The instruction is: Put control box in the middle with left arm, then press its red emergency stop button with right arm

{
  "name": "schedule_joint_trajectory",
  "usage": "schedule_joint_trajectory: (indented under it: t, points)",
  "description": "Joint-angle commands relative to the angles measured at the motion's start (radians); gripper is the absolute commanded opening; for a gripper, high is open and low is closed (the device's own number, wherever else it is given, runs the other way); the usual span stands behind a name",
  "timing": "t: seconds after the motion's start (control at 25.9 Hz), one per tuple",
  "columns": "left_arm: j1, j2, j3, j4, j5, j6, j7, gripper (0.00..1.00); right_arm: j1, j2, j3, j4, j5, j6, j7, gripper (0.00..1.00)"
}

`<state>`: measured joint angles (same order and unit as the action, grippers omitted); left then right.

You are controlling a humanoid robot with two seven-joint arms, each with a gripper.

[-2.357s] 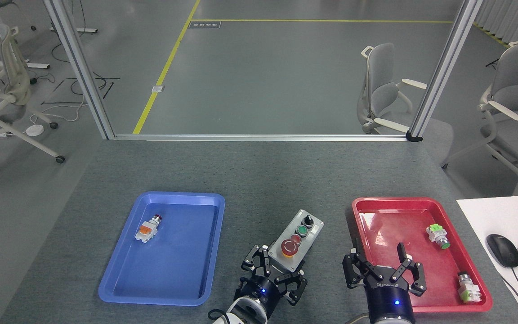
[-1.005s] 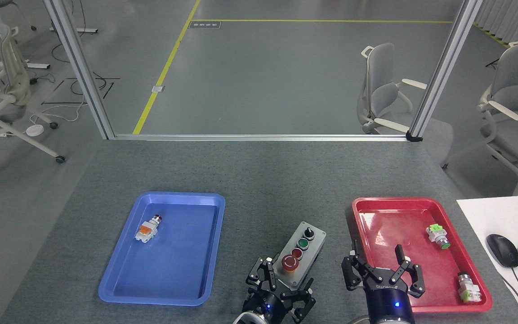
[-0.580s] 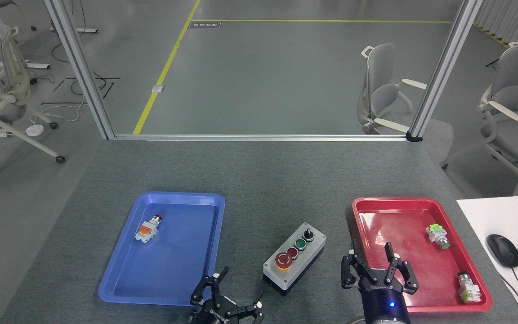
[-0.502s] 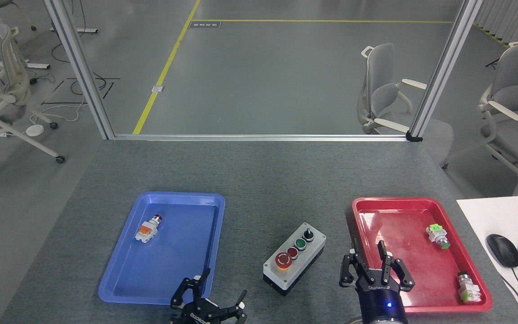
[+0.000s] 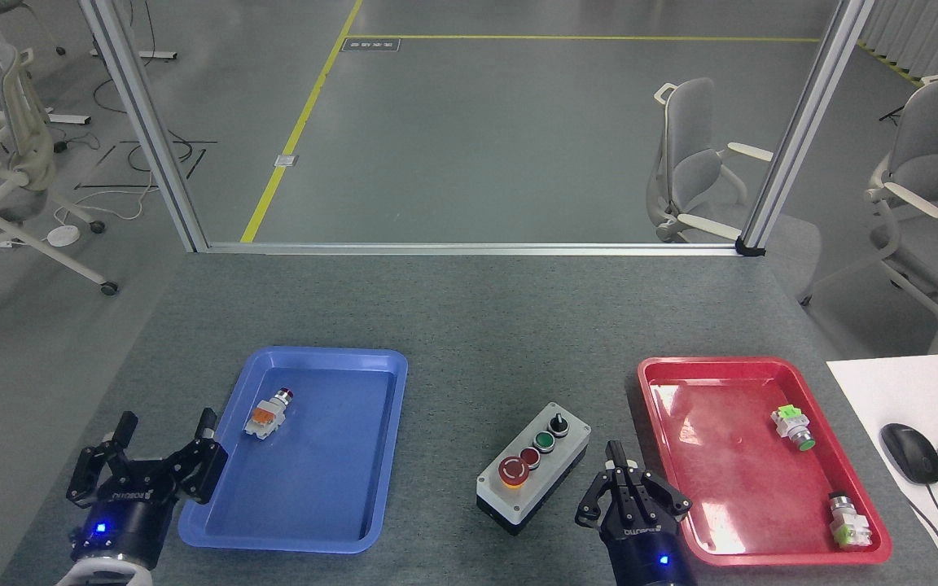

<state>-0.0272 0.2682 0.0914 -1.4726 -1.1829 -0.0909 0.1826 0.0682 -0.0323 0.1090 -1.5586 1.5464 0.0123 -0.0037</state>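
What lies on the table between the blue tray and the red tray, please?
In the head view, the control box stands on the grey table between the blue tray and the red tray. The right gripper, fingers together, sits beside it.

the left gripper [image 5: 164,437] carries small white letters on its black body that seem to read "robotiq". the right gripper [image 5: 620,470] carries the same kind of mark, too small to read surely. the floor sign [image 5: 370,44] behind the table [image 5: 469,325] is illegible.
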Motion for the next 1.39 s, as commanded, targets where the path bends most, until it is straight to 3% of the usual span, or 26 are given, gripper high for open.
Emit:
schedule_joint_trajectory:
  t: [0.0, 0.19, 0.43, 0.62, 0.81, 1.2, 1.35]
  points:
    - [-0.088, 0.0, 0.063, 0.1, 0.039, -0.003, -0.002, 0.99, -0.001, 0.022, 0.043, 0.014, 0.001, 0.012, 0.016, 0.0]
    - [-0.096, -0.003, 0.1, 0.106, 0.04, 0.0, -0.009, 0.99, -0.011, 0.054, 0.083, 0.063, 0.032, 0.028, 0.016, 0.0]
    - [-0.126, -0.053, 0.093, 0.13, 0.035, 0.142, -0.005, 0.99, -0.053, 0.077, 0.118, 0.131, 0.06, 0.044, 0.016, 0.0]
    - [-0.122, -0.066, 0.091, 0.127, 0.034, 0.066, -0.009, 0.99, -0.09, 0.086, 0.129, 0.198, 0.061, 0.044, 0.016, 0.0]
    - [-0.115, -0.067, 0.091, 0.124, 0.029, 0.059, -0.011, 0.99, -0.105, 0.092, 0.146, 0.258, 0.06, 0.043, 0.016, 0.0]
    - [-0.114, -0.067, 0.09, 0.13, 0.026, 0.054, -0.014, 0.99, -0.105, 0.094, 0.146, 0.284, 0.06, 0.046, 0.011, 0.0]
    - [-0.114, -0.069, 0.09, 0.127, 0.025, 0.054, -0.014, 0.99, -0.107, 0.088, 0.138, 0.209, 0.061, 0.049, 0.005, 0.0]
